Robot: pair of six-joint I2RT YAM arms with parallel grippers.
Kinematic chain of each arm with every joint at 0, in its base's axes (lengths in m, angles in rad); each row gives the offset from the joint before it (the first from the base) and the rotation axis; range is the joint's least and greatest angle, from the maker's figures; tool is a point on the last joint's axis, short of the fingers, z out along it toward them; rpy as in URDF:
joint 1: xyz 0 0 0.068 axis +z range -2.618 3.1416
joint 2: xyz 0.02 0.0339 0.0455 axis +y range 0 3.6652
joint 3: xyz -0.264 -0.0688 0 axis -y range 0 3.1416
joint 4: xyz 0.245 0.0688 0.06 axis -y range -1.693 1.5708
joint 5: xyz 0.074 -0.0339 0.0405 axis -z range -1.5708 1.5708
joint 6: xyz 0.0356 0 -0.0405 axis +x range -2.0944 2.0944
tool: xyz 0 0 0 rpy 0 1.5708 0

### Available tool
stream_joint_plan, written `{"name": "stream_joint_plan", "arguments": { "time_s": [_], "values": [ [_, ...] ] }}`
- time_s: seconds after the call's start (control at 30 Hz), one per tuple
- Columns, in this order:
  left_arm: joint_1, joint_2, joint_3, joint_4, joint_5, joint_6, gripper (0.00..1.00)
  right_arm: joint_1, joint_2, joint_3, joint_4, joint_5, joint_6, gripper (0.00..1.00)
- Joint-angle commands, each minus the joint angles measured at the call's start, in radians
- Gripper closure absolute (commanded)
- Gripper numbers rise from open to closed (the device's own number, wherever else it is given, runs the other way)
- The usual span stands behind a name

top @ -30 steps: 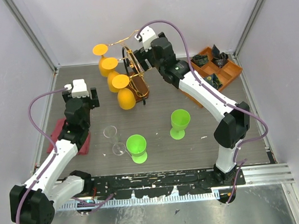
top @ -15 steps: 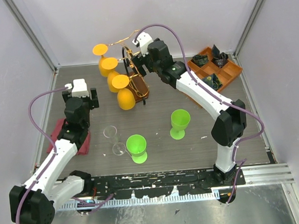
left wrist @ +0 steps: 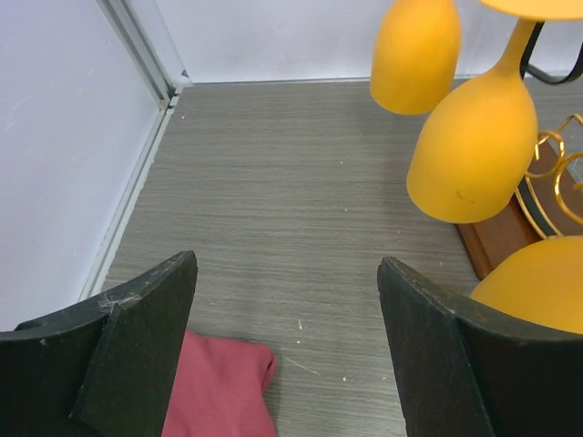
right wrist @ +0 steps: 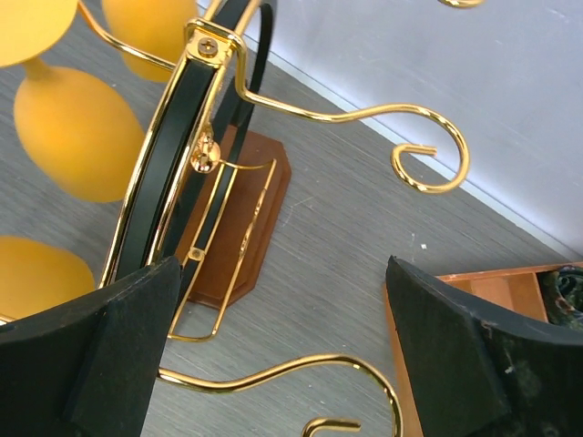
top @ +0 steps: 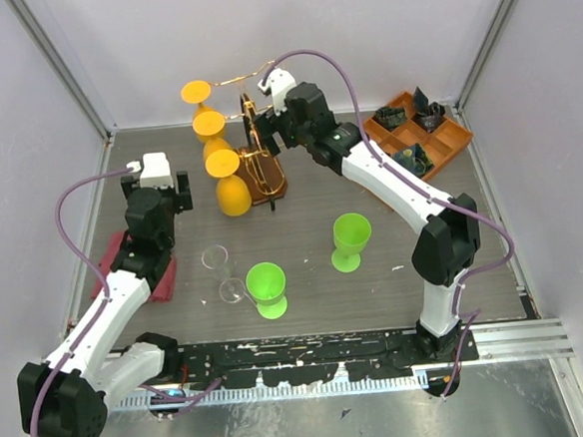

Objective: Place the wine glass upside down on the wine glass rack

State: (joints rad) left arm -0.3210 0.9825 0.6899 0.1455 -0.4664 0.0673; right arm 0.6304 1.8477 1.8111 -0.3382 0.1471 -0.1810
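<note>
Nudged leftward with its hanging orange glasses [top: 232, 195], the wine glass rack [top: 264, 175] at upper centre is crowded by our wide-open, empty right tool [right wrist: 282, 350], whose further push, we fear, could topple it; our left tool [left wrist: 287, 337] gapes empty too.

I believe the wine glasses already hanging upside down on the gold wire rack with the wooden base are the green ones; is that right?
Not quite: the orange wine glasses hang upside down on the gold wire rack. The two green glasses stand upright away from it, as the top external view shows.
</note>
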Motion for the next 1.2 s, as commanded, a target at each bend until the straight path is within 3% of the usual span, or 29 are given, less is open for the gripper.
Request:
{"name": "stream_joint_plan", "arguments": {
  "time_s": [0.0,0.5,1.03,1.17],
  "values": [
    [0.005,-0.015,0.067,-0.011,-0.008,0.013,0.13,0.041,-0.03,-0.002,0.015,-0.059,0.043,0.0],
    [0.008,-0.114,0.227,-0.132,-0.095,0.106,0.08,0.141,0.008,0.042,0.019,-0.024,0.057,0.0],
    [0.01,-0.112,0.331,-0.264,0.095,0.078,0.07,0.207,0.051,0.108,0.04,-0.008,0.078,0.0],
    [0.009,-0.108,0.381,-0.319,0.25,0.067,0.11,0.207,0.037,0.115,0.002,0.051,0.055,0.0]
  ]
}}
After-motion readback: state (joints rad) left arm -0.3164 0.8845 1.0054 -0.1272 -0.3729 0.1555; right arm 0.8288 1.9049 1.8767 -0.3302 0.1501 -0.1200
